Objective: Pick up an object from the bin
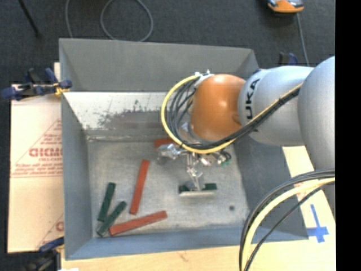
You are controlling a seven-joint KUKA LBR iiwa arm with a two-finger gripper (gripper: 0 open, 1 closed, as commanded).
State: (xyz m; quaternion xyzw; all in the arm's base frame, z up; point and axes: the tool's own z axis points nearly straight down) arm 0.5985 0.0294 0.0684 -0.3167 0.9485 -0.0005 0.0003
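Note:
My gripper (194, 173) hangs below the arm's orange cover, right of the bin's middle. It is low over the floor, just above a short dark green bar (198, 189) that lies flat with a pale edge along its near side. Nothing can be made out held in the gripper. A small orange-red piece (163, 144) lies to the upper left of the gripper, partly hidden under the cables. A long red stick (139, 186) lies nearly upright, well to the gripper's left.
In the front left corner lie another red stick (138, 223) and two dark green sticks (105, 201) (113, 215). The arm and its cable loops cover the bin's back right part. The bin's walls slope steeply inward.

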